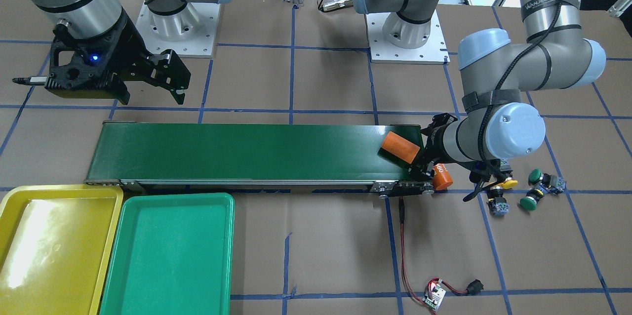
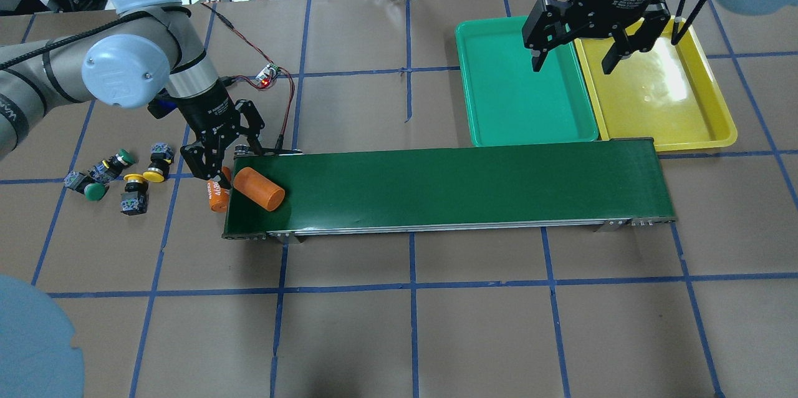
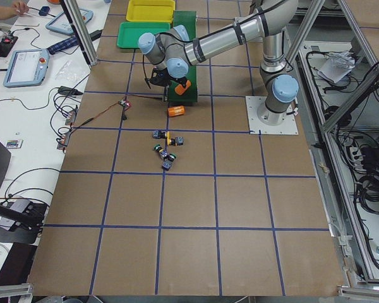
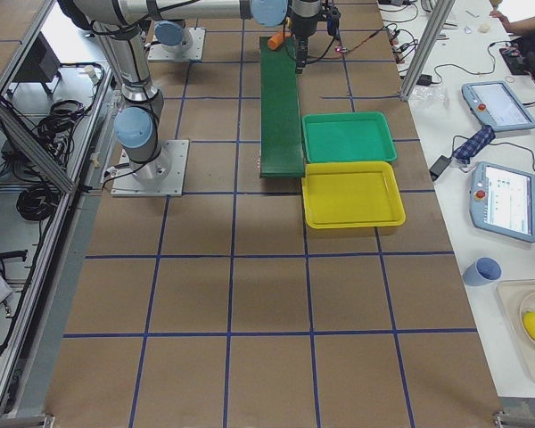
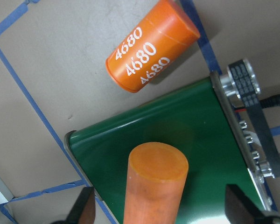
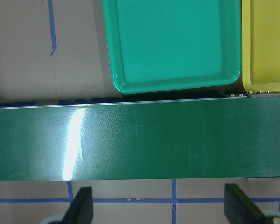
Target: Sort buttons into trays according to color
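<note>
Buttons (image 2: 134,179) lie beside L gripper (image 2: 223,161), outside jaws.

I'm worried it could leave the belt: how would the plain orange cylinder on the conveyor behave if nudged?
The orange cylinder lies on its side, round and smooth, so it would probably roll rather than slide. It rests near the end of the conveyor belt, so a roll might carry it off, down beside the 4680 cylinder. It looks solid and stiff.
</note>
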You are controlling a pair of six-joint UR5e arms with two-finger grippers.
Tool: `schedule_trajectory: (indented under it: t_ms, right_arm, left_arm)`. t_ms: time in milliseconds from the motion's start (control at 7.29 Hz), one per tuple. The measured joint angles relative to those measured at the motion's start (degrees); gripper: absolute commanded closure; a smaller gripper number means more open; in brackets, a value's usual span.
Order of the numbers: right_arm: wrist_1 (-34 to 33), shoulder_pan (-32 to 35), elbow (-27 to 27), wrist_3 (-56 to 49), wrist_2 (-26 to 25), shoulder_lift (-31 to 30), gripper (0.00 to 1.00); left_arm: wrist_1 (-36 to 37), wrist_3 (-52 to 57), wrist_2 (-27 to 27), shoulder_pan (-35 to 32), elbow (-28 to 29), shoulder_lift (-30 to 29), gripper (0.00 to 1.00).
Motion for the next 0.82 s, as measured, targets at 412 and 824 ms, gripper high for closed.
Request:
schedule_trajectory:
  t_ms: [412,824]
  right_arm:
    - [0.0,-0.1,0.0,0.0,0.0,0.0,0.0]
    - [0.0,-0.2,0.0,-0.1,0.0,0.1,0.0]
  left_arm:
    - [0.0,14.2,0.4,6.4,3.9,-1.3,0.0]
    - [2.9,42.5,-0.2,13.0,3.0,-5.4,0.0]
